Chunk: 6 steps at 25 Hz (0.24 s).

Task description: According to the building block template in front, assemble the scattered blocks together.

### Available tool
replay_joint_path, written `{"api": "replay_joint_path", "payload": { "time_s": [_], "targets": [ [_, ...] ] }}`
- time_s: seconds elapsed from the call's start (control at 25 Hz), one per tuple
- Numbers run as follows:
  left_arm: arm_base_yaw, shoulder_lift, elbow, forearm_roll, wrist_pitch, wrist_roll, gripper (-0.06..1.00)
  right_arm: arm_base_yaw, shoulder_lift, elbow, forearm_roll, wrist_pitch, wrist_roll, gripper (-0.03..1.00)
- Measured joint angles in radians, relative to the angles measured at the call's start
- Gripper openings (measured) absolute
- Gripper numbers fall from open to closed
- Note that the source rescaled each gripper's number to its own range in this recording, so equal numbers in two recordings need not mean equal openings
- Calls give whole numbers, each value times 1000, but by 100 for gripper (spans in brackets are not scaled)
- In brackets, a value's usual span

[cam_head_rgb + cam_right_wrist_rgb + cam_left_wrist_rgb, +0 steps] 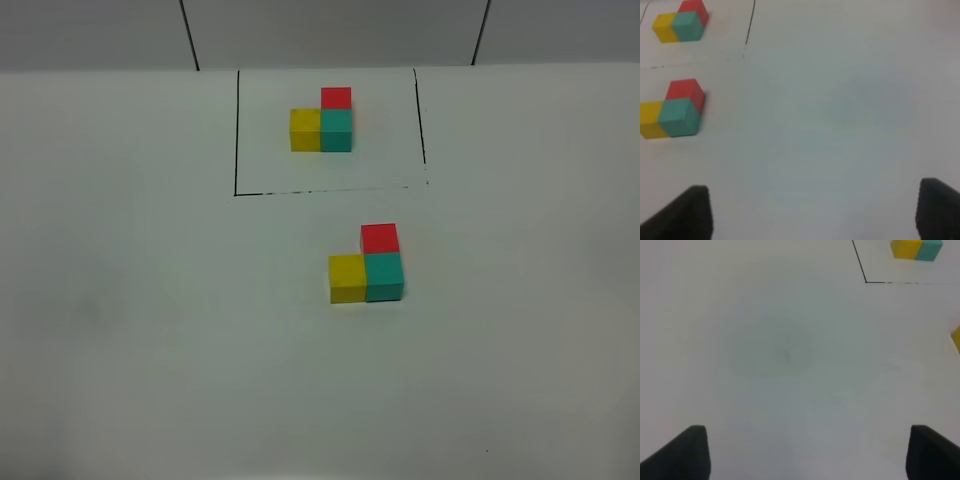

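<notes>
While scattered blocks (367,264) sit joined near template (322,122) | table (150,330) bare around | both hands spread wide, apparently holding nothing

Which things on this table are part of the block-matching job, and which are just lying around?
Part of the job:
- building block template, inside the black outline
- assembled blocks, same L shape

Just lying about:
- nothing else on the white table

1. In the left wrist view, the building block template (916,249) is cut off by the picture's edge; its red cube is not seen.
2. There, only a yellow sliver of the scattered blocks (956,338) is shown.
3. Both wrist views are blurred, and only the fingertips (690,212) are shown.
</notes>
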Motion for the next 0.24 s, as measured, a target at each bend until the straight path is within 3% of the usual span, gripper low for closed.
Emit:
{"api": "replay_joint_path", "payload": {
  "time_s": [0.24],
  "targets": [
    [0, 0, 0, 0, 0, 0, 88, 0, 0, 0, 0, 0, 7, 66]
  ]
}}
